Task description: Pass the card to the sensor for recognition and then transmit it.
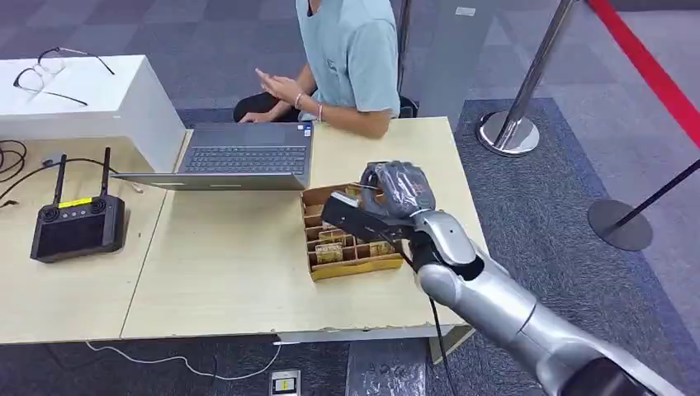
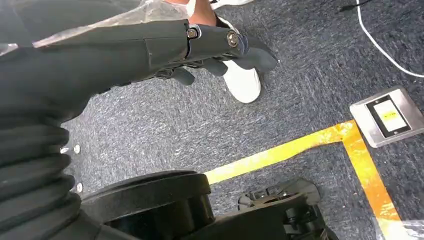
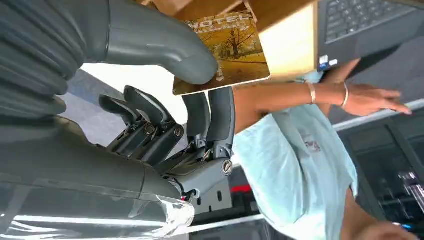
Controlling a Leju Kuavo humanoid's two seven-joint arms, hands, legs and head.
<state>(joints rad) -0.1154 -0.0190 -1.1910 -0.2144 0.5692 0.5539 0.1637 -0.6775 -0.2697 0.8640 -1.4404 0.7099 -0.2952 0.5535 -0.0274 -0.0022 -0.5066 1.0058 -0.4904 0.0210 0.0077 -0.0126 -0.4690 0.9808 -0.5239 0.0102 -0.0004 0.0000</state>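
Right hand (image 1: 394, 191) reaches up from the lower right over the bench (image 1: 231, 272), its silver forearm angled across the bench edge, hovering above the divided cardboard box (image 1: 351, 247) of cards. At the right wrist, its thumb and dark fingers (image 3: 220, 112) pinch a yellow card (image 3: 227, 52) printed with trees and the word "MOTEL"; from the head the hand's back hides that card. Left hand (image 2: 165, 47) hangs low over grey carpet (image 2: 280, 125), fingers loosely extended and holding nothing. A seated person (image 1: 351, 54) behind the laptop (image 1: 239, 157) is cut off at the top edge, one hand raised
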